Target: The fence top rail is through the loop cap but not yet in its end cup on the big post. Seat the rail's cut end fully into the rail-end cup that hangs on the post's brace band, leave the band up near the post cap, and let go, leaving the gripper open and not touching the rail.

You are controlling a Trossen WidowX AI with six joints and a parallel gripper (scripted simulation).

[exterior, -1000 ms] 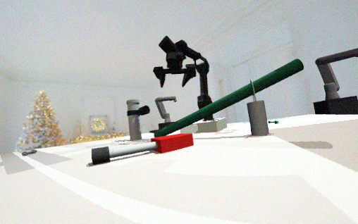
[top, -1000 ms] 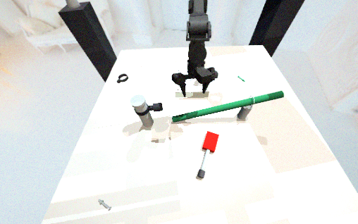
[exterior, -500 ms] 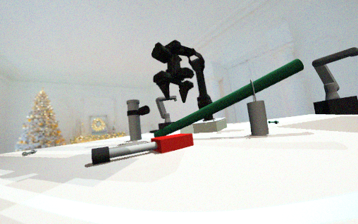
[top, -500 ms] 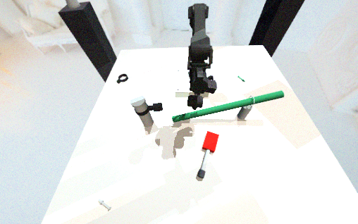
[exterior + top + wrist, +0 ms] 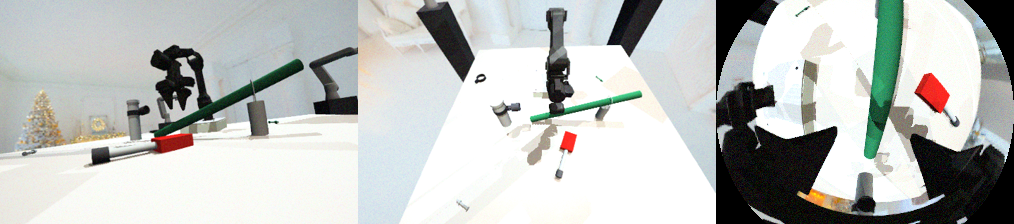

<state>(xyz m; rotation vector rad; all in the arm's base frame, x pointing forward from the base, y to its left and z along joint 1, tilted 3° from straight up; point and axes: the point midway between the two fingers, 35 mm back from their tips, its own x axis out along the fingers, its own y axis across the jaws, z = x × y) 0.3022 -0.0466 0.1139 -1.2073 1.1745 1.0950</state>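
The green rail (image 5: 587,106) (image 5: 225,101) (image 5: 888,55) slants through the thin loop (image 5: 252,89) over the short grey post (image 5: 602,113) (image 5: 258,117). Its cut end is low, at or near the table, apart from the cup. The big grey post (image 5: 504,120) (image 5: 134,127) stands upright to the left. Its black brace band (image 5: 500,112) (image 5: 132,113) sits near the cap, with the dark cup (image 5: 515,106) (image 5: 144,110) jutting toward the rail side. My gripper (image 5: 177,108) (image 5: 875,134) is open and empty above the rail's lower part, apart from it in the exterior view.
A red block (image 5: 569,141) (image 5: 174,142) (image 5: 932,92) with a grey rod lies in front of the rail. A black ring (image 5: 476,81) lies back left, a small green part (image 5: 599,78) back right, and a small grey bolt (image 5: 462,204) front left.
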